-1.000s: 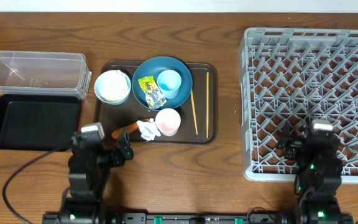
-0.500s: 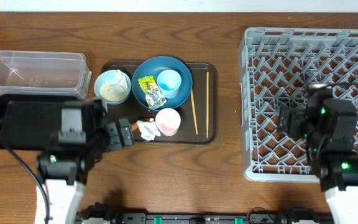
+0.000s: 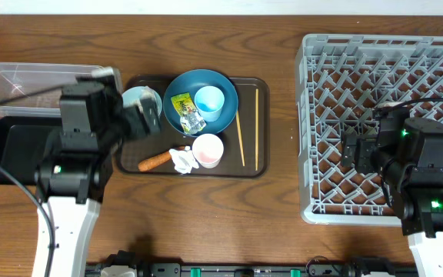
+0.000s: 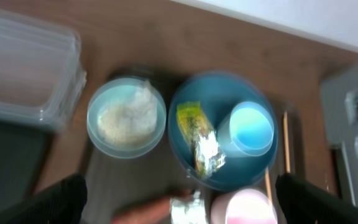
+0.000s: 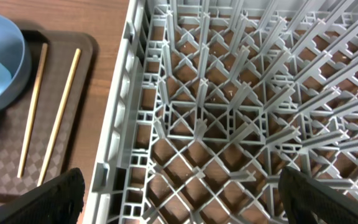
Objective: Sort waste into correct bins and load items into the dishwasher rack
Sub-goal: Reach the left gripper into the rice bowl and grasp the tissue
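Observation:
On the brown serving tray (image 3: pixel 248 165) a large dark blue bowl (image 3: pixel 183 83) holds a yellow-green wrapper (image 3: pixel 185 112) and a light blue cup (image 3: pixel 209 101). A small light blue bowl (image 4: pixel 127 117) holds white rice. A pale pink cup (image 3: pixel 208 150), white tissue (image 3: pixel 181 159) and orange carrot (image 3: pixel 156 160) lie at the tray's front, two chopsticks (image 3: pixel 240 138) at its right. My left gripper (image 3: pixel 141 117) hovers open and empty over the small bowl; in the left wrist view (image 4: pixel 179 208) its fingers flank the dishes. My right gripper (image 3: pixel 358 150) is open and empty over the grey rack (image 3: pixel 391 54).
A clear tub (image 3: pixel 21 83) stands at the far left with a black tray (image 3: pixel 10 150) in front of it. The right wrist view shows the rack's left wall (image 5: pixel 120 118) and the chopsticks (image 5: pixel 33 118) beside it.
My left arm has risen and moved away from the table's front to above the tray's left end. My right arm has lifted and moved forward over the rack. The objects have not moved.

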### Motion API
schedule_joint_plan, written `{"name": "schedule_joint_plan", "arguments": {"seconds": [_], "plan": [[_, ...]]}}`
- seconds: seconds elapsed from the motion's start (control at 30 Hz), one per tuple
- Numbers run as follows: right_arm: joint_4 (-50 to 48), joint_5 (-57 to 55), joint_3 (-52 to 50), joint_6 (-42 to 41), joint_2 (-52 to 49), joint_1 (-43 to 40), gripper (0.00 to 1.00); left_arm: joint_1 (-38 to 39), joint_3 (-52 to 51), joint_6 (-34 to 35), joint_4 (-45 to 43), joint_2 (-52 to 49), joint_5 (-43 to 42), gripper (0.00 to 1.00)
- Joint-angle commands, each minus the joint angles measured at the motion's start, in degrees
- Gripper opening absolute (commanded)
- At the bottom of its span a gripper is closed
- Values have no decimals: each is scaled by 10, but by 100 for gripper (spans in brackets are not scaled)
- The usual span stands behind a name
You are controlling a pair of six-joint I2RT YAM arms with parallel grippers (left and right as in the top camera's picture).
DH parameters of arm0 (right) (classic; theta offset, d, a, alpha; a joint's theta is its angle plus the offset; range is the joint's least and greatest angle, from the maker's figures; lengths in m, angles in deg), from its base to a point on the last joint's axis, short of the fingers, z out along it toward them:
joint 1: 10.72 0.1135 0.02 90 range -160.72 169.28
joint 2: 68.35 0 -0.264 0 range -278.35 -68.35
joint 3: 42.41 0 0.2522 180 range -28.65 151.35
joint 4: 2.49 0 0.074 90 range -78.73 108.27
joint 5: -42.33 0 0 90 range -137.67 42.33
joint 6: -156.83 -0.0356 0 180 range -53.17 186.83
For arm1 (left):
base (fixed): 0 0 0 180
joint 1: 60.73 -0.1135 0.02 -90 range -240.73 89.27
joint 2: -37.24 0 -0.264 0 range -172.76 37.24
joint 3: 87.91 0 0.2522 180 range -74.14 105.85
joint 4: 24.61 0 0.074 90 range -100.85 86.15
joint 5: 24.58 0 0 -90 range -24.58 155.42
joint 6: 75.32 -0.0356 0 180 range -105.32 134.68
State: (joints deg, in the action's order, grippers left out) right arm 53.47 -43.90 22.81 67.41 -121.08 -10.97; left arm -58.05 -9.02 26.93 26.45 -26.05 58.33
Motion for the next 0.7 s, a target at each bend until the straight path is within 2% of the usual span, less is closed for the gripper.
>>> {"name": "schedule_joint_plan", "arguments": {"seconds": [0.0, 0.13, 0.4, 0.67], "plan": [[1, 8, 11, -8, 3, 3, 99, -2, 9, 5, -47, -57, 44, 99], [5, 7, 11, -7, 3, 3, 99, -2, 9, 5, -79, -140, 105, 99], [5, 8, 11, -8, 3, 3, 98, -3, 9, 5, -130, -278, 104, 99], [5, 8, 11, -8, 2, 3, 98, -6, 9, 8, -138, -353, 104, 98]]}}
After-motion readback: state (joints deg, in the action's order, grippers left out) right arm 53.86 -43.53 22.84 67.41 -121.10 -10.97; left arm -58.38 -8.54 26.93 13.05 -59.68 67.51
